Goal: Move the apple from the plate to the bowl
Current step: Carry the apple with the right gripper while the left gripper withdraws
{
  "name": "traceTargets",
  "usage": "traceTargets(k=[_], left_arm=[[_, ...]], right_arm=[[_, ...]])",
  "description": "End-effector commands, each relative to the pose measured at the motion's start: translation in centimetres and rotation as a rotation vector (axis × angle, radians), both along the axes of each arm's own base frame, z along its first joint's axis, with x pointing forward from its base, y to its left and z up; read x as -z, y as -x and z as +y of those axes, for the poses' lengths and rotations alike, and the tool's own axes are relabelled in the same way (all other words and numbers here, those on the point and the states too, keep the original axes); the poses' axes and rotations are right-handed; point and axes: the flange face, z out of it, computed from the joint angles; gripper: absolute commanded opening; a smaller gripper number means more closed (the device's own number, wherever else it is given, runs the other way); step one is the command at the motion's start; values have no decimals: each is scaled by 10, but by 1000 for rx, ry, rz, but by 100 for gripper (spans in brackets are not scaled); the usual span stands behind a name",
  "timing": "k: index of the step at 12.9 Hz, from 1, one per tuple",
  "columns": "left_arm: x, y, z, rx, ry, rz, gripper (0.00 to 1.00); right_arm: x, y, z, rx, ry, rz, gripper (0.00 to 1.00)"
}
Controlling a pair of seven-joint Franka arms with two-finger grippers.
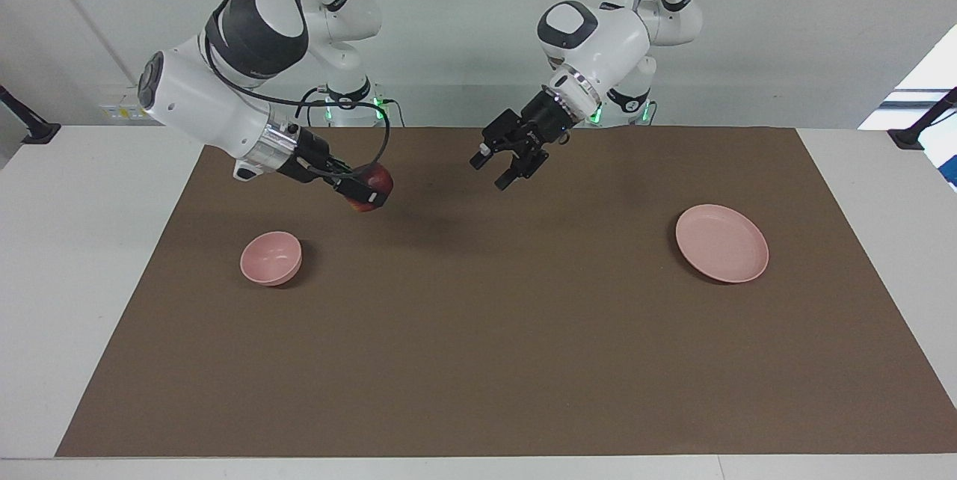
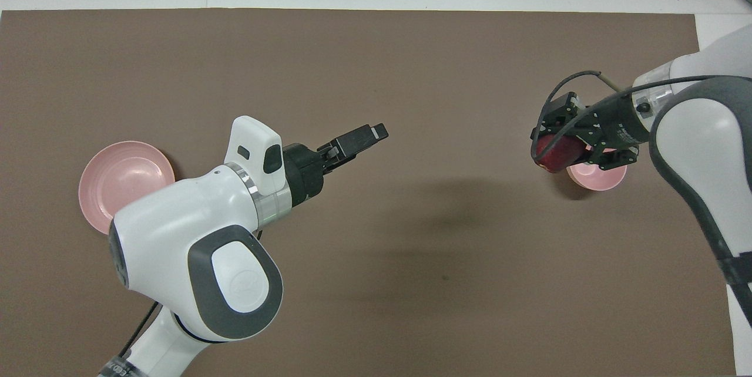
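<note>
Dark-red apple (image 1: pixel 376 182) in right gripper (image 1: pixel 364 192), above brown mat (image 1: pixel 478 330)

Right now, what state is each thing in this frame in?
apple: held in the air by the right gripper, off the plate, not yet in the bowl.
plate: empty, flat on the mat at the left arm's end.
bowl: empty, upright at the right arm's end.
right gripper: jaws shut on the apple.
left gripper: jaws open, empty, over mid-mat.

One apple (image 1: pixel 376 182), one bowl (image 1: pixel 271 258), one plate (image 1: pixel 721 242), one brown mat (image 1: pixel 478 360), seemingly nothing else.
</note>
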Motion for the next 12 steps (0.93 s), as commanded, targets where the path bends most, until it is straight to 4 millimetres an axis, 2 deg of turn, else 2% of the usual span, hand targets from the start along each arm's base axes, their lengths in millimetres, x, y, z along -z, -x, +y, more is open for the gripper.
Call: traceTargets(k=[1, 5, 9, 11, 12], left_arm=[[5, 3, 29, 68, -92, 13, 100], [18, -10, 70, 244, -297, 59, 100], [23, -28, 128, 408, -657, 80, 100], [14, -37, 159, 453, -819, 94, 100], [2, -44, 176, 440, -850, 94, 100]], right_arm=[[21, -4, -40, -187, 103, -82, 0], [61, -19, -81, -384, 210, -127, 0], [91, -20, -89, -478, 256, -100, 0], [107, -12, -99, -537, 275, -89, 0], [114, -9, -102, -555, 273, -85, 0]])
